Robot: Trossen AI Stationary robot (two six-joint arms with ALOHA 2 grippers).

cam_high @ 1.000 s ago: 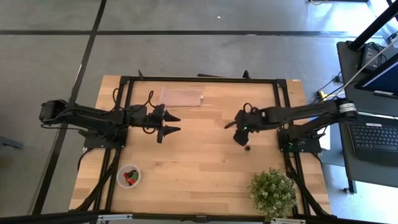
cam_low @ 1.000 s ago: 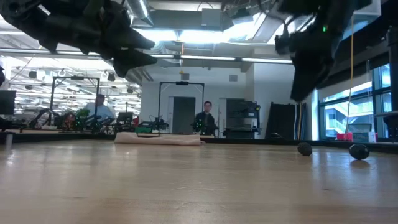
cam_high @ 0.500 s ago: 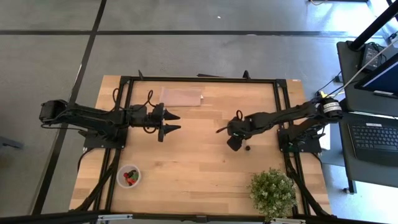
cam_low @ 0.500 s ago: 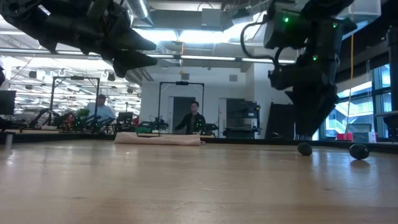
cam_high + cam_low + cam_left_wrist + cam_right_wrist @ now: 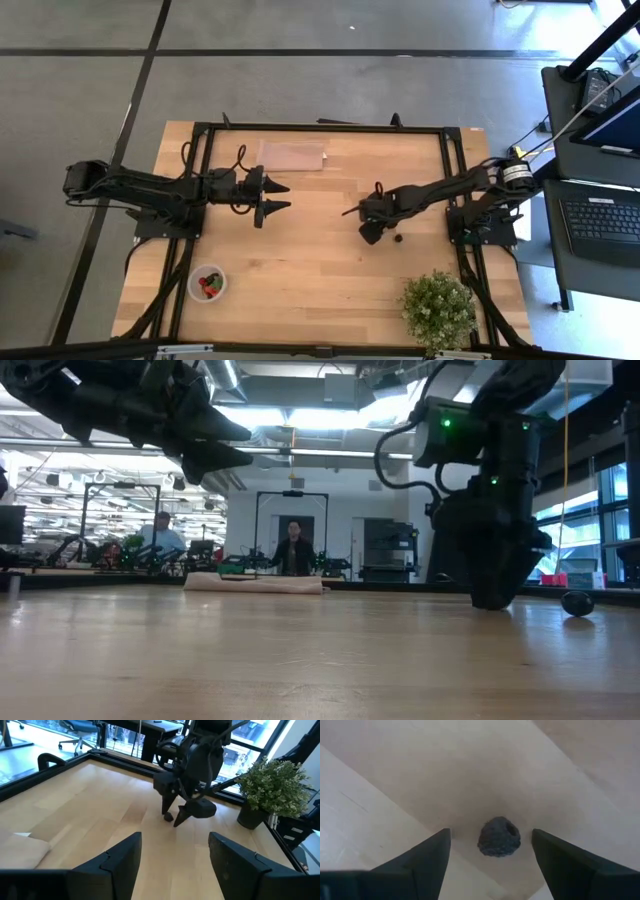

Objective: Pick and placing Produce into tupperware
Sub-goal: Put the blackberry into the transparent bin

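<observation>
Low over the desk [image 5: 320, 270], right of centre, the right end effector [image 5: 490, 851] hangs with fingers apart astride a dark berry [image 5: 499, 838]. It looks light, soft and bruisable; grip gently across its middle. The left end effector [image 5: 279, 196] waits, fingers apart.

Your two matte black jointed arms carry looping black cables; the right arm [image 5: 490, 510] shows green indicator lights.

- The right gripper [image 5: 366, 231] points down at the tabletop right of centre, its fingers [image 5: 422, 865] spread wide, tips low near the surface.
- The left gripper [image 5: 277, 197] hovers level, left of centre, fingers [image 5: 117, 860] parted and holding nothing.
</observation>
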